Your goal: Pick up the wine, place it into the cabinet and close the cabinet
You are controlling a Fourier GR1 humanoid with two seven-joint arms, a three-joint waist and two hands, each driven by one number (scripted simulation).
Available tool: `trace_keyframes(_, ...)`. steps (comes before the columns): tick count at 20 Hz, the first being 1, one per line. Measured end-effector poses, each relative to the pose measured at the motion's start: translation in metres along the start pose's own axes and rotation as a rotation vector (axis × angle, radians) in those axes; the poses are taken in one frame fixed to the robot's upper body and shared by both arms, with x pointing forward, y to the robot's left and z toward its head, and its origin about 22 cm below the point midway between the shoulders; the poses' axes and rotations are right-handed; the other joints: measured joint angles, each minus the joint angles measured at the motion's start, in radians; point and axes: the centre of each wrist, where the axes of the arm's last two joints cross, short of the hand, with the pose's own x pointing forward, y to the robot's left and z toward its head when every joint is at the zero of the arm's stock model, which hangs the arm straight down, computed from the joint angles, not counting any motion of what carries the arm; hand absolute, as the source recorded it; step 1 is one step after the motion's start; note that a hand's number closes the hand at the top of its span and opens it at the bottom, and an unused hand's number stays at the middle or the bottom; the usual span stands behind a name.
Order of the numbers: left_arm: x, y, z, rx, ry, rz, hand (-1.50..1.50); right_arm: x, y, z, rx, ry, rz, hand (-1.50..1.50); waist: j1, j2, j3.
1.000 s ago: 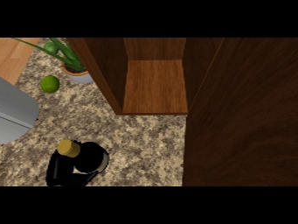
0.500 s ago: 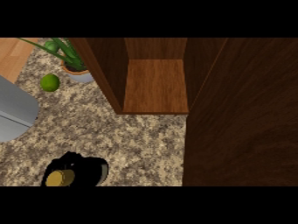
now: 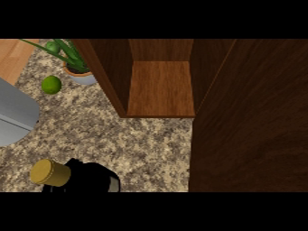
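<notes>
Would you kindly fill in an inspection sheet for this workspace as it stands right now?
Surface: speckled granite counter, with a wooden floor strip at the upper left.
Job's things: wine bottle at the lower left edge, gold cap showing, its dark body mostly hidden; cabinet open, its wooden shelf bare; cabinet door swung out along the right.
Clutter: lime and potted plant at the upper left, standing apart; grey rounded object at the left edge, identity unclear.
Hands: a black shape by the bottle may be a hand; which one, and its fingers, cannot be told.
Cables: nothing seen.
Surroundings: nothing seen beyond counter and cabinet.
</notes>
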Motion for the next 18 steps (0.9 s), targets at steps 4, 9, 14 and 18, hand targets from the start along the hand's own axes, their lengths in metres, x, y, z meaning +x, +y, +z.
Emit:
trace_keyframes(4, 0.023, -0.026, -0.012, -0.017, -0.019, 0.010, 1.50, -0.002, 0.003, 0.002, 0.008, 0.007, 0.000, -1.50, -0.002, 0.000, 0.000)
trace_keyframes(9, 0.045, -0.053, -0.036, -0.029, -0.055, -0.005, 1.50, 0.004, 0.003, 0.003, 0.004, 0.001, -0.009, -1.50, -0.004, 0.001, -0.001)
trace_keyframes(14, 0.061, -0.075, -0.063, -0.023, -0.067, 0.001, 1.50, 0.000, 0.004, 0.002, 0.007, 0.009, -0.006, -1.50, -0.006, 0.001, -0.001)
trace_keyframes(18, 0.065, -0.094, -0.081, -0.031, -0.059, 0.007, 1.50, -0.001, -0.003, 0.003, 0.003, 0.003, -0.013, -1.50, -0.007, 0.002, -0.001)
